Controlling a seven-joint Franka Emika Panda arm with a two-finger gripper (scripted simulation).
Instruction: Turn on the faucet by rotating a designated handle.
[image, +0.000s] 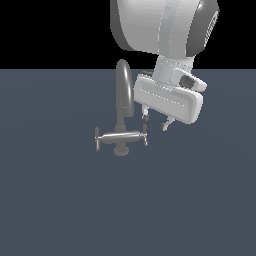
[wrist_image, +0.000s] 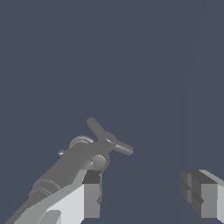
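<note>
Tool (image: 155, 121) open, hovering just right of the faucet (image: 121, 131) near frame centre.

In the ext. view we see the faucet standing on the dark blue-grey tabletop (image: 60, 200), a bit left of centre & slightly above mid-height: arched spout rising up, horizontal bar body below w/ a thin handle at each end, left handle (image: 97, 139) & right handle (image: 145, 135). The white arm comes down from the upper right of the frame; its two fingertips hang spread apart, just above & to the right of the right handle. We can't tell from this view whether a fingertip touches it. In the wrist view we see the bar body & one crossed handle (wrist_image: 108, 141) at lower left, w/ one finger (wrist_image: 89, 199) overlapping the bar & the other finger (wrist_image: 203, 197) far off at lower right, nothing between them.
</note>
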